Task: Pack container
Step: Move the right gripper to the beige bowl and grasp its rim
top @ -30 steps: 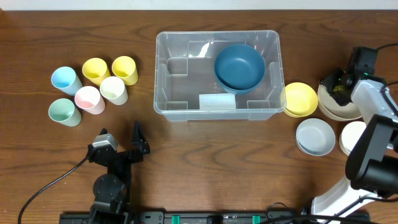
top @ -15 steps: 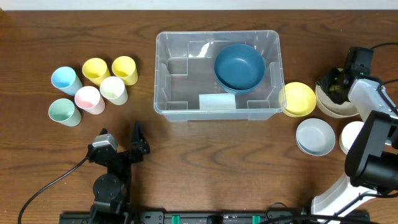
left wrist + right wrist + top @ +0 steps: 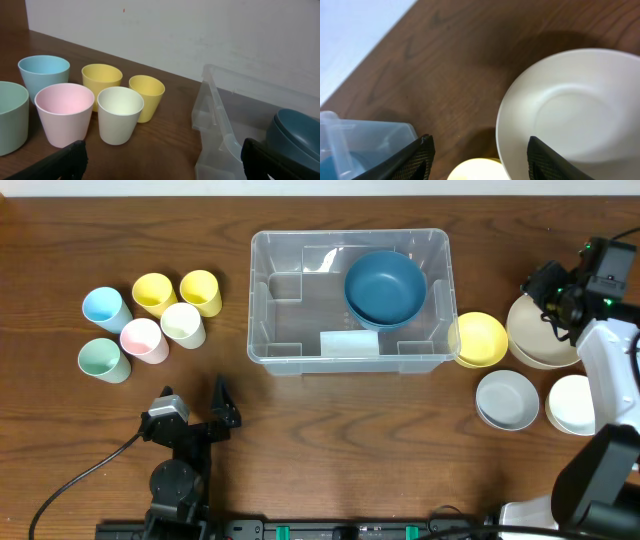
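I had my right hand (image 3: 550,302) half open and empty over the cream bowl (image 3: 540,342) near the bench's right edge, presumably to grasp its rim for the container (image 3: 350,235).

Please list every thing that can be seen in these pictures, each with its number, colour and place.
container: 1, clear, middle of the table
blue bowl: at least 1, perhaps a stack, dark blue, inside the container, far right
yellow cups: 2, yellow, left of the container, far row
blue cup: 1, light blue, leftmost
cream cup: 1, cream, in front of the yellow cups
pink cup: 1, pink, beside the cream cup
green cup: 1, mint, nearest left
yellow bowl: 1, yellow, against the container's right side
beige bowl: 1, beige, far right
grey bowl: 1, pale grey, near right
white bowl: 1, white, right edge
table: 1, brown wood
left hand: open, near the cups
right hand: open, above the beige bowl
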`<action>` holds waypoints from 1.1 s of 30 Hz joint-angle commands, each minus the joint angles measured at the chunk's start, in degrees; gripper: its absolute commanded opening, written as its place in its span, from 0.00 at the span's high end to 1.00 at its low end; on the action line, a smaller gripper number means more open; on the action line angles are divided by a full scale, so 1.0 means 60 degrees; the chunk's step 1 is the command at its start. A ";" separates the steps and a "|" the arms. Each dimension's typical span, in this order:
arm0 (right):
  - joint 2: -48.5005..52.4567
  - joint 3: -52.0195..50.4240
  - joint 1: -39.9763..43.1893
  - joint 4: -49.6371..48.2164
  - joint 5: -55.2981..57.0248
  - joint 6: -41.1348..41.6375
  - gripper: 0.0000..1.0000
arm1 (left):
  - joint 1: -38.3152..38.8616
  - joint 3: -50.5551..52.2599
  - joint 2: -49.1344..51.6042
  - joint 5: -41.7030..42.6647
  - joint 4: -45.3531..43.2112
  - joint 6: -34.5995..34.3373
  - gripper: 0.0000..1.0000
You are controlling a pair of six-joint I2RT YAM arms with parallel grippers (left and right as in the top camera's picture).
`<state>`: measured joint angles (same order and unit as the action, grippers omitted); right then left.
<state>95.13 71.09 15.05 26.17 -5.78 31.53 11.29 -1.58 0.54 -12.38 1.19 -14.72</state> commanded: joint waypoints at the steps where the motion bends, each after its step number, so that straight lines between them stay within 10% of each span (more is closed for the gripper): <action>1: 0.0645 0.0015 -0.0219 -0.0044 0.0215 -0.0153 0.39 | -0.0047 0.0226 -0.0051 -0.0109 0.0288 0.0157 0.02; 10: 0.2200 0.0015 -0.0342 -0.0619 0.0237 -0.0113 0.47 | -0.0047 0.0226 -0.0051 -0.0109 0.0288 0.0157 0.02; 23: 0.2266 0.0018 -0.0062 -0.0943 0.0455 -0.0237 0.96 | -0.0047 0.0226 -0.0051 -0.0109 0.0288 0.0157 0.02; 33: 0.1596 0.0149 0.0419 -0.0914 0.0492 -0.0521 0.99 | -0.0047 0.0226 -0.0051 -0.0109 0.0288 0.0157 0.02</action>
<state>107.85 71.09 16.32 20.32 -2.50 29.04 11.29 -1.58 0.54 -12.38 1.19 -14.72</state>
